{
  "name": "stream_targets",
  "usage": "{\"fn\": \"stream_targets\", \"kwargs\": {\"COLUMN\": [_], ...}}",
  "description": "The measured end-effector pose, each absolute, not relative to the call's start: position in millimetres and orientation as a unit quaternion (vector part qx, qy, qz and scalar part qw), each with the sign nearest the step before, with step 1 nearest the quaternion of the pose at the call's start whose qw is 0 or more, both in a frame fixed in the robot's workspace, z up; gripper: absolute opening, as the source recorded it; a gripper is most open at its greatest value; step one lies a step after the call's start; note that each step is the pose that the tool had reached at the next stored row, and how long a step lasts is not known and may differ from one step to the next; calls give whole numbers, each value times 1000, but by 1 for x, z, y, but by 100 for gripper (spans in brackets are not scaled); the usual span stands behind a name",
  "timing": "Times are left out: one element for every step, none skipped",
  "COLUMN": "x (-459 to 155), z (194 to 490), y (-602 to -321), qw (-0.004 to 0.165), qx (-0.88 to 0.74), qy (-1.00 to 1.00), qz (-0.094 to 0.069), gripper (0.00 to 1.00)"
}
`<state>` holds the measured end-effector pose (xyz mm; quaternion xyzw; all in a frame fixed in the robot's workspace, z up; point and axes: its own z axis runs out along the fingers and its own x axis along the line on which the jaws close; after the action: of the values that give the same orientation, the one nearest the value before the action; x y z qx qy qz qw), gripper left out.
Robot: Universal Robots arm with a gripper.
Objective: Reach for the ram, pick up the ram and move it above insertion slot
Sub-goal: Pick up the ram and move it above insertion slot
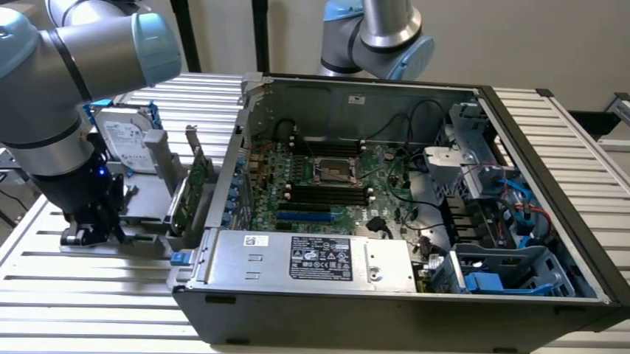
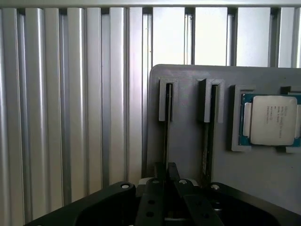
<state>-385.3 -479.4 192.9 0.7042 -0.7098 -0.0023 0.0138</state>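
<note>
Your work surface is a table (image 1: 88, 295) built of ribbed, silvery metal slats laid side by side with dark grooves between them. In the wrist view you can see those slats (image 2: 70, 94) catching long bright streaks of light. Behind the table you have a plain, pale beige wall (image 1: 532, 44), evenly lit. Two dark upright posts (image 1: 183, 33) stand in front of it at the table's far edge, toward the exterior view's left. At the exterior view's right edge, a dark shape (image 1: 591, 122) sits just beyond the table. The light around you is soft and throws only faint shadows.
</note>
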Motion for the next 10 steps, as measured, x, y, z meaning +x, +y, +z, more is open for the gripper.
{"fn": "stream_targets", "kwargs": {"x": [-385,-385,-385,-385,-385,-385,-385,-385,-385,-385], "z": [193,193,193,193,193,193,193,193,193,193], "y": [-479,-479,-479,-479,-479,-479,-479,-479,-479,-479], "qw": [14,14,14,14,14,14,14,14,14,13], "qx": [704,704,704,704,704,704,704,704,704,704], "qy": [-710,-710,-710,-710,-710,-710,-710,-710,-710,-710], "qz": [-2,-2,-2,-2,-2,-2,-2,-2,-2,-2], "gripper": [14,14,14,14,14,14,14,14,14,14]}}
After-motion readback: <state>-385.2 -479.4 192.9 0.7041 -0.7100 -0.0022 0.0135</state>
